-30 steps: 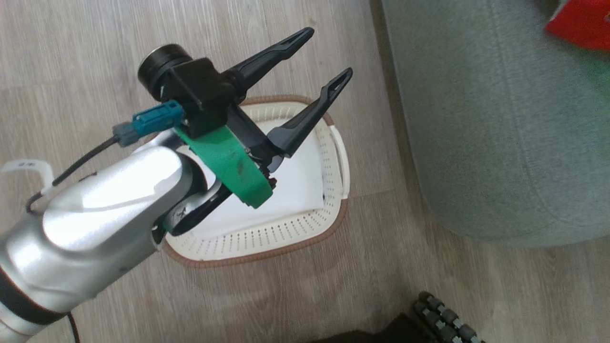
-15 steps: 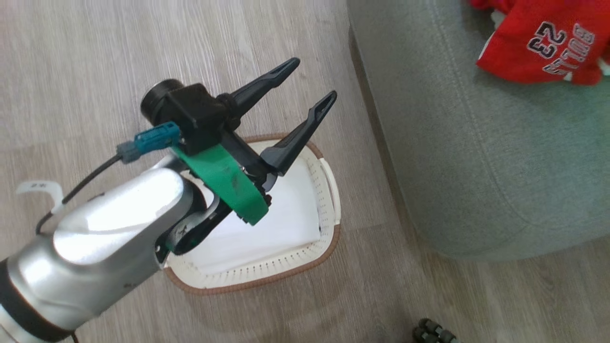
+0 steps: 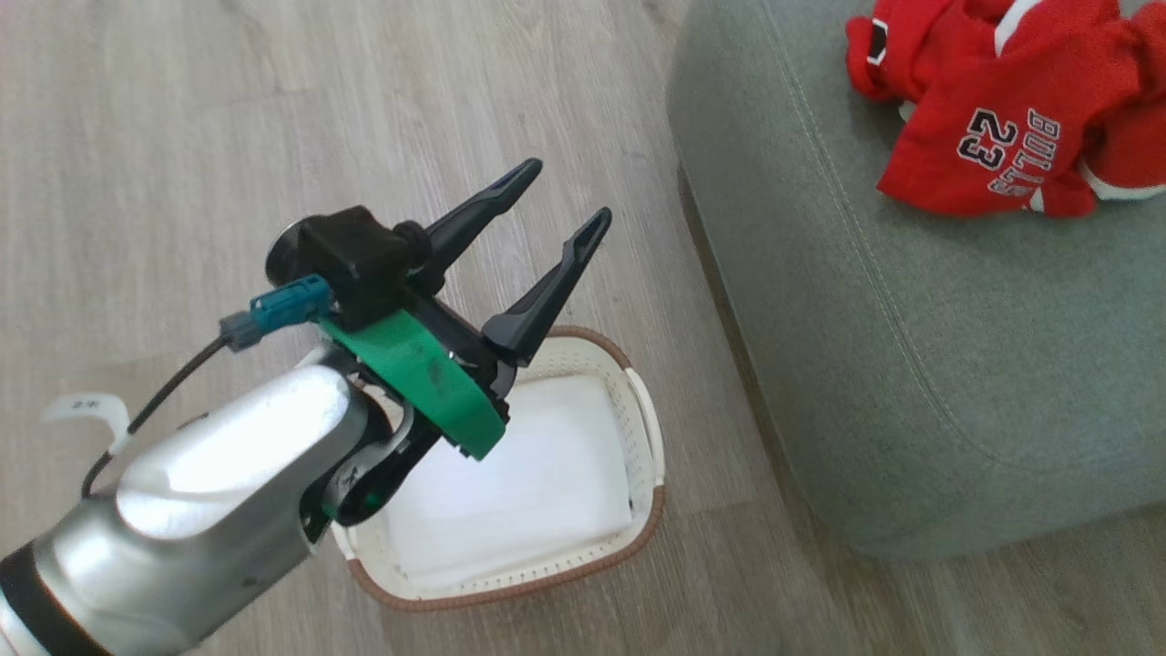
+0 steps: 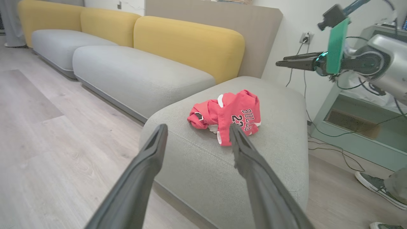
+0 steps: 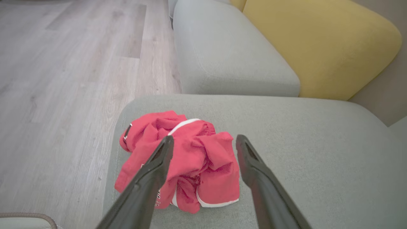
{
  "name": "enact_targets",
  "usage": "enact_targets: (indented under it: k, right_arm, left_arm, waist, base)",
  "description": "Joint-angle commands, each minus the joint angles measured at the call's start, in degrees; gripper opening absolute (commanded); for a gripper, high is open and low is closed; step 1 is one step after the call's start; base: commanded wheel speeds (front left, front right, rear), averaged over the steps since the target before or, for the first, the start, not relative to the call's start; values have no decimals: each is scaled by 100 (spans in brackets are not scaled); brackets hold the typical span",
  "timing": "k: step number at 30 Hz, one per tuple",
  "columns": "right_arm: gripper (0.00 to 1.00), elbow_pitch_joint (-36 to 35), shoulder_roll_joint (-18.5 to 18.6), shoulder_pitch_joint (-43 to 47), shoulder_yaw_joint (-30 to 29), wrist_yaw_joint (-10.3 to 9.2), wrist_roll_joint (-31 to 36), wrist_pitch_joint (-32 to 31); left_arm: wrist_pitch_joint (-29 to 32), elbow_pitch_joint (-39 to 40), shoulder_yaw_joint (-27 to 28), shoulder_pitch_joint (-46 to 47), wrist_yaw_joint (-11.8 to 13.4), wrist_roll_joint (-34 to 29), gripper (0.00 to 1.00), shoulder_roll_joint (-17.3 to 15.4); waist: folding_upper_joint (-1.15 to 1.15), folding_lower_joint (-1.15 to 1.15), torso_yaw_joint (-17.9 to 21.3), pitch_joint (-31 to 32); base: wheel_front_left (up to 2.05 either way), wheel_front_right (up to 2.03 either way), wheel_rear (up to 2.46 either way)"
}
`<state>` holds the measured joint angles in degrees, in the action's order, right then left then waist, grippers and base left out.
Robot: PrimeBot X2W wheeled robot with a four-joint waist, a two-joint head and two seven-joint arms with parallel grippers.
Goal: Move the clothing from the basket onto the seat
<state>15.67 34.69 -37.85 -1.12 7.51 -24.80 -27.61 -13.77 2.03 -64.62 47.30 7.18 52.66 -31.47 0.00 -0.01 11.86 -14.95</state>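
Observation:
The red clothing (image 3: 993, 118) with "BULLS 23" lettering lies crumpled on top of the grey-green seat (image 3: 911, 364). On the floor left of the seat stands the cream basket (image 3: 649, 428), its inside showing white. My left gripper (image 3: 567, 193) hangs open over the basket's far-left edge with nothing between its fingers. In the left wrist view, that gripper (image 4: 197, 127) points toward the clothing (image 4: 232, 111) on the seat (image 4: 279, 136). My right gripper (image 5: 205, 139) is open and empty high and well back from the clothing (image 5: 194, 165), pointing toward it. The right gripper (image 4: 279, 63) is also seen from the side, hovering over the seat.
Grey sofa cushions (image 4: 136, 73) with yellow backrests (image 4: 187, 41) run behind the seat. A person's shoe (image 4: 372, 184) and cables (image 4: 337, 156) lie on the wood floor at the seat's right. The basket's rim (image 5: 28, 216) shows at the lower left.
The head camera has swung, so the red clothing on the seat has come into sight and the basket sits lower in the picture. My left gripper stays open.

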Motion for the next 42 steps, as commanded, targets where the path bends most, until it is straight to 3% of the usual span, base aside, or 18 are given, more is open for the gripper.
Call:
enact_targets:
  k: [1,10,15,30,35,42]
  right_arm:
    - [100,-394,234,98,-81,-2,-91,115]
    - [100,-1303,-75,701,-466,-2,-35,503]
    - [100,-1711,-425,1143,-604,-2,86,859]
    - [100,-2335,-1488,2462,-335,-2,361,1991]
    - [100,-2364,-1714,2918,-265,-2,413,2467]
    - [100,-2142,-1966,3451,-198,-2,504,3114]
  left_arm:
    - [-66,143,340,63,63,19,100,-106]
    - [-116,205,830,-395,268,3,100,-223]
    - [-120,250,1098,-708,358,-28,100,-302]
    - [-122,385,2313,-1990,657,-352,100,-391]
    - [-122,437,2933,-2558,744,-599,100,-306]
    - [-122,365,3849,-3523,752,-999,100,70]
  waist:
    - [0,1,-122,186]
    - [0,1,-471,678]
    - [0,1,-700,866]
    - [0,1,-1331,1228]
    - [0,1,-1472,1258]
    - [0,1,-1541,1302]
  base:
    - [0,0,0]
    - [0,0,0]
    - [0,0,0]
    - [0,0,0]
    - [0,0,0]
    - [0,0,0]
